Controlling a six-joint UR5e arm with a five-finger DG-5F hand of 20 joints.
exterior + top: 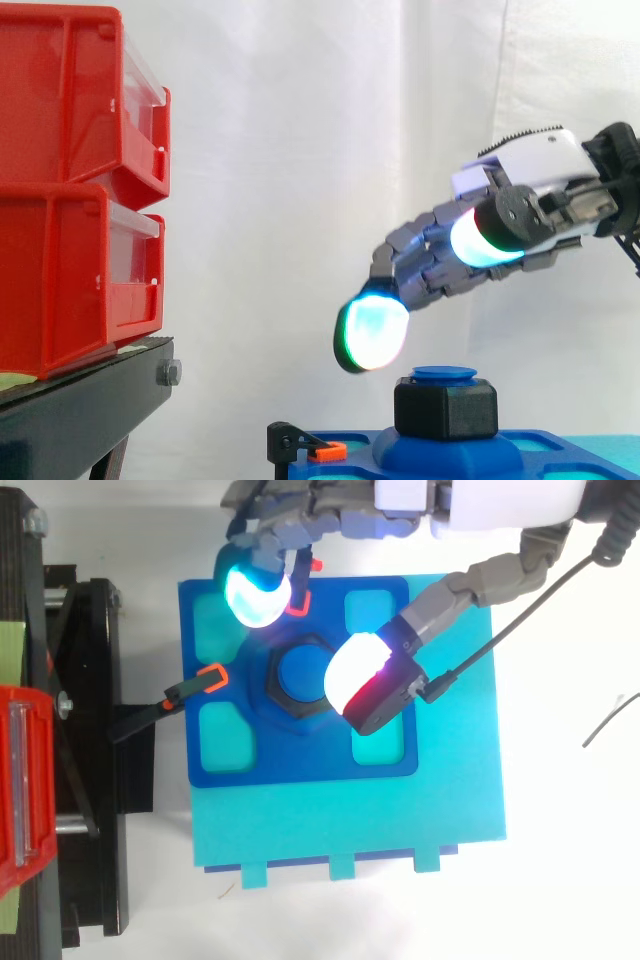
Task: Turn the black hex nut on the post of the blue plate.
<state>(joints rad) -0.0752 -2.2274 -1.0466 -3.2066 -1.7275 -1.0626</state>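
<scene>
Hand released and empty, poised over the nut.

The black hex nut (445,410) sits on the upright post (445,376) at the middle of the blue plate (300,765). The hand (440,262) hangs above the nut, clear of it. In the top view, one fingertip (255,592) is beyond the nut's far-left side and the thumb pad (355,675) is over its right edge. The nut lies below and between them, so closing on it likely calls for a descent.
</scene>
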